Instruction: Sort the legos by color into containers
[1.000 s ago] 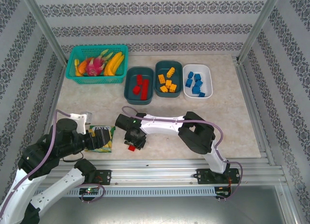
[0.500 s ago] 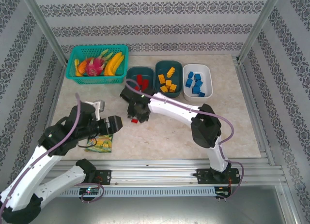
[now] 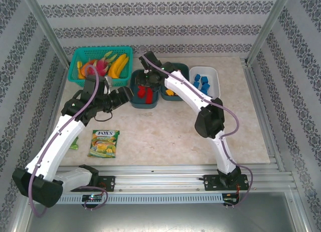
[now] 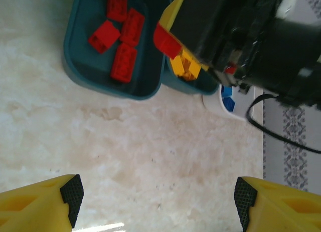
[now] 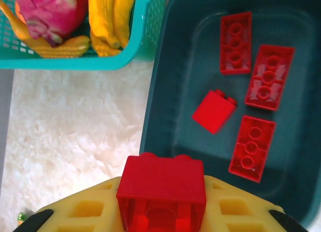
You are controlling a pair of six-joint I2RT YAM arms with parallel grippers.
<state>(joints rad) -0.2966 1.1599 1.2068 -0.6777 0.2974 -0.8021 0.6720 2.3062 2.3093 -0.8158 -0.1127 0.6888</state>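
On the tabletop (image 3: 165,127), top view: three containers in a row at the back. There's a dark teal tub (image 3: 144,105) w/ red legos (image 3: 142,93), a 2nd dark teal tub (image 3: 183,67) w/ orange legos (image 3: 170,93), and a white tub (image 3: 216,76) w/ blue legos (image 3: 202,81). Right pincer (image 3: 149,81) hangs over the red-lego tub. Left pincer (image 3: 123,95) sits just beside that tub's left wall, near the mesh basket (image 3: 77,83) of fruit. Snack packet (image 3: 104,143) lies well apart, toward the bases.

Left wrist view: the left pincer's yellow fingers (image 4: 40,202) stand wide, nothing btwn them, bare tabletop below. Ahead, the right pincer carries a red brick (image 4: 168,41). From this angle it reads as above the seam btwn the two teal tubs.

Right wrist view: the right pincer is clamped on the red brick. Four red legos lie loose in the tub below. The brick looks closer to the tub's basket-side rim than its centre, though perspective may exaggerate that.

Risks, as I judge them:
- Release from here could clip the rim, so the brick bounces onto the tabletop or toward the basket.
- Dropped from height, it could bounce off the bricks already in and hop out.
- Drift toward the seam puts red in w/ orange.
- The left pincer is v. close to tub and right arm, so any reach fwd could nudge the tub or knock the arm.
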